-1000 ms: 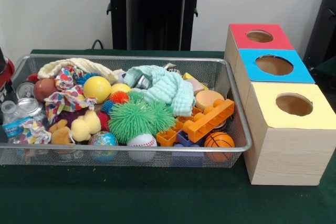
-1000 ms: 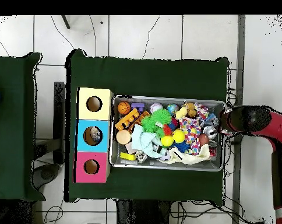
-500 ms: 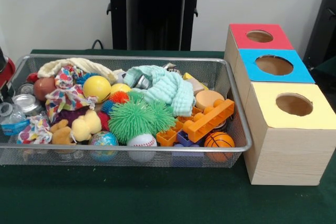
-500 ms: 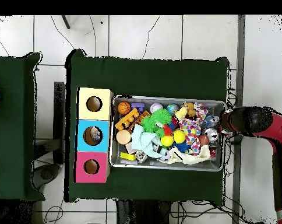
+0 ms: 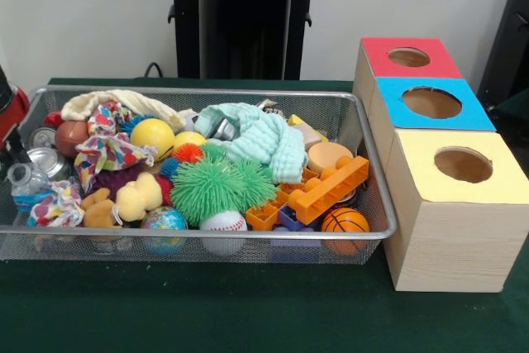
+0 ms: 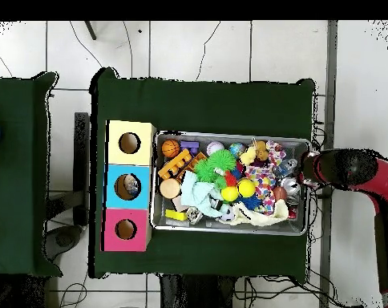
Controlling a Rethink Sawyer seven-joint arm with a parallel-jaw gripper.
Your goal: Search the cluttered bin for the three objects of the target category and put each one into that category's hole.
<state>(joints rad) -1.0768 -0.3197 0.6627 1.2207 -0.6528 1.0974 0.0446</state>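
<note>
The wire mesh bin (image 5: 207, 91) is full of toys and cloth. One see-through water bottle (image 5: 25, 184) with a blue label lies at its left end, beside two silver cans (image 5: 48, 161). My gripper (image 5: 11, 145) shows only partly at the picture's left edge, right by that bottle. Whether it holds the bottle is hidden. In the overhead view the gripper (image 6: 307, 172) is at the right end of the bin (image 6: 229, 230). The blue-panel hole (image 5: 431, 102) is in the middle of the wooden box. From overhead the blue-panel hole (image 6: 129, 186) has something pale inside it.
The box's red-panel hole (image 5: 409, 57) is at the far end and its yellow-panel hole (image 5: 463, 164) is nearest. The bin holds a green spiky ball (image 5: 216, 188), a mint cloth (image 5: 260, 138), orange bricks (image 5: 326, 190), balls and a patterned cloth (image 5: 103, 148). The black pedestal (image 5: 244, 18) stands behind.
The water bottle at the bin's left end has shifted and tilted. The cans and the patterned cloth beside it have moved a little. The arm's end has moved slightly.
</note>
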